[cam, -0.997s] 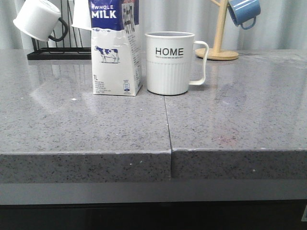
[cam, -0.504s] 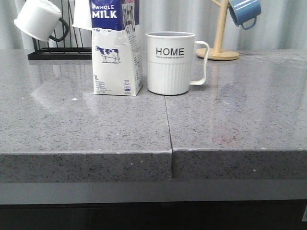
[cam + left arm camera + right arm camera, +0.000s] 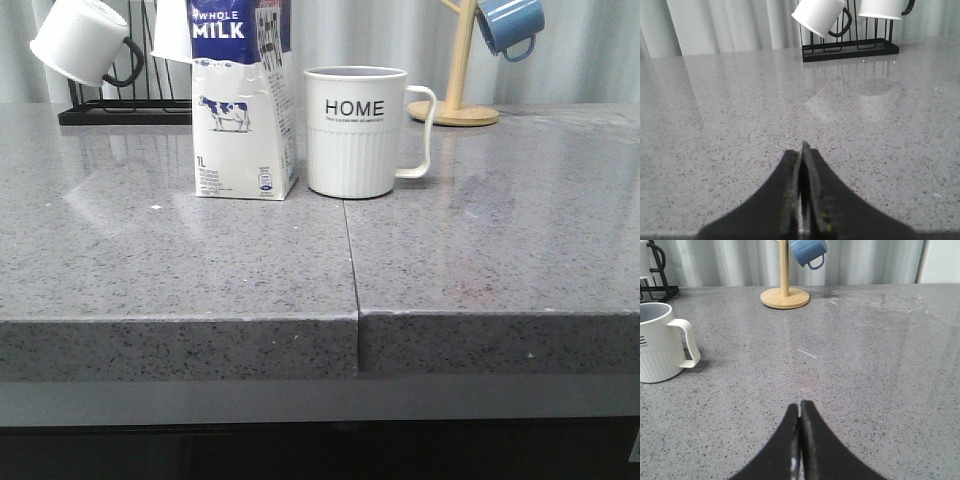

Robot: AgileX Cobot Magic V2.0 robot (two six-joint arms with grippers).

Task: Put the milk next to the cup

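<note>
The milk (image 3: pixel 243 100), a tall white carton with a dark blue top and a cow picture, stands upright on the grey counter (image 3: pixel 200 270). Just to its right, with a narrow gap, stands the cup (image 3: pixel 352 130), a white ribbed mug lettered "HOME", its thin handle pointing right; the cup (image 3: pixel 660 347) also shows in the right wrist view. Neither arm appears in the front view. My left gripper (image 3: pixel 801 150) is shut and empty, low over bare counter. My right gripper (image 3: pixel 800 406) is shut and empty too, well short of the cup.
A black wire rack (image 3: pixel 110 108) at the back left carries white mugs with black handles (image 3: pixel 80 40). A wooden mug tree (image 3: pixel 458 90) at the back right holds a blue mug (image 3: pixel 510 25). A seam (image 3: pixel 350 260) splits the counter down the middle.
</note>
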